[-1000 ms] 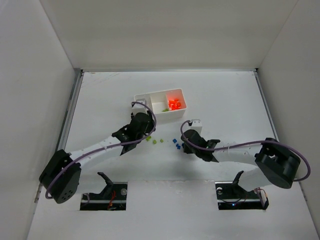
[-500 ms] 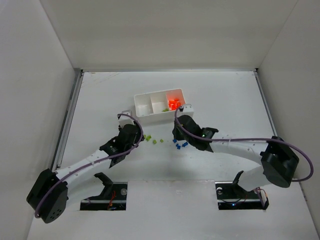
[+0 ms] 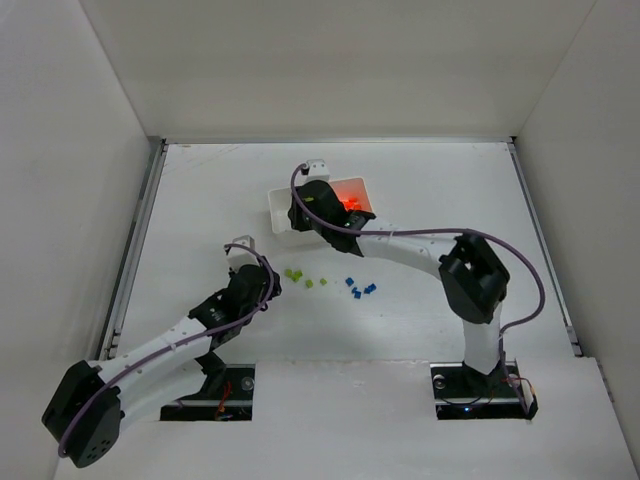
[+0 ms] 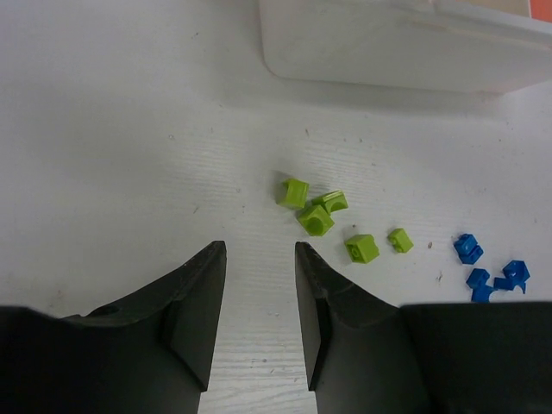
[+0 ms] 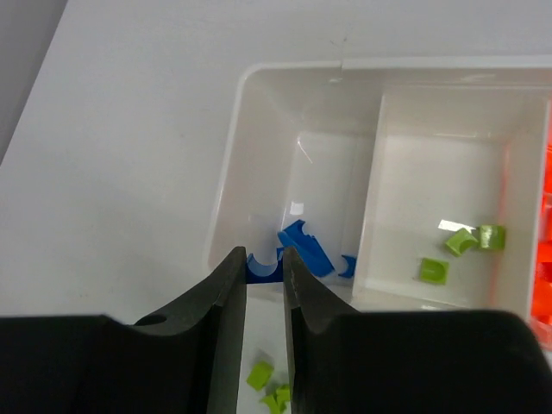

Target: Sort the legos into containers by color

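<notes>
Change over the last second: my right arm [image 3: 420, 245] has swung off the loose blue bricks [image 4: 468, 248] on the table [image 4: 129, 129] and up over the white tray [image 5: 289, 71]. My left arm [image 3: 170, 340] has pulled back from the tray's near wall toward its own base.

Blue brick [image 5: 264, 271]: sits between the tips of the right gripper [image 5: 265, 259], jaws pinched narrow on it as far as the right wrist view shows. It hangs at the near wall of the left compartment [image 5: 293, 164]. Other blue pieces [image 5: 304, 246] lie on that compartment's floor, close by the tips.

Middle compartment [image 5: 431, 172]: three green bricks [image 5: 434, 270] at its near end.

Right compartment [image 3: 362, 190]: orange bricks [image 3: 350, 203] glow bright in the top view, partly hidden by my right arm. The wrist view catches only an orange sliver at its edge.

On the table, near side of the tray: several loose green bricks [image 4: 317, 216] in a small cluster. The few loose blue bricks lie to their right. The two groups are apart from each other and from the tray.

Left gripper [image 4: 259, 250]: jaws apart, nothing between them, low over bare table. The loose green bricks are just ahead and slightly right, none touched
</notes>
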`<state>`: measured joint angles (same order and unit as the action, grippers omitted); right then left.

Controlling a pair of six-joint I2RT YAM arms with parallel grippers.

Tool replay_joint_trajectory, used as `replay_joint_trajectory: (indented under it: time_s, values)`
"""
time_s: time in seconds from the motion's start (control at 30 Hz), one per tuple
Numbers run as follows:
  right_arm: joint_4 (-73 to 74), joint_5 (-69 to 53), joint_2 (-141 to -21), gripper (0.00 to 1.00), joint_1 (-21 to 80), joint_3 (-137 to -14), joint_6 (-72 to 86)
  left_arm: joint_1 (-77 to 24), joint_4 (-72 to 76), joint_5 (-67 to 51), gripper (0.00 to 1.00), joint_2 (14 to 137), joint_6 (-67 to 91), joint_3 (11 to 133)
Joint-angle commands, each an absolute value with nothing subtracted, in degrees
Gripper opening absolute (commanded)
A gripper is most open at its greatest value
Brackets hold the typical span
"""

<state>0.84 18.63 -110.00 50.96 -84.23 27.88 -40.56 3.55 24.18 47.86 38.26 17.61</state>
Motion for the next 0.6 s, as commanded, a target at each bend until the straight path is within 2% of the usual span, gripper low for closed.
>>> replay_joint_trajectory:
  time_s: [0.0, 0.1, 0.2, 0.37, 0.57]
  values:
    - [-0.53, 16.79, -113.54, 0.28, 50.23, -90.34, 27.68, -41.52, 3.51, 24.43, 0.35, 47.19, 39.90, 16.53]
    - [-0.35, 16.61, -115.31, 0.39, 49.97, -92.63, 28.56, -43.28, 4.57, 24.70, 0.35, 48.33, 40.16, 15.91]
    - [-0.61, 16.35, -114.96, 0.43, 49.88, -92.90, 29.09, -44.77, 5.01, 24.78, 0.34, 49.74, 40.69, 16.08]
    - [-1.58, 17.40, -110.84, 0.44, 50.05, -88.61, 28.92, -47.41, 6.85, 25.14, 0.32, 52.81, 41.04, 16.78]
    - [-5.53, 18.54, -101.97, 0.41, 50.14, -77.02, 28.56, -52.16, 10.54, 26.19, 0.32, 60.98, 41.22, 19.51]
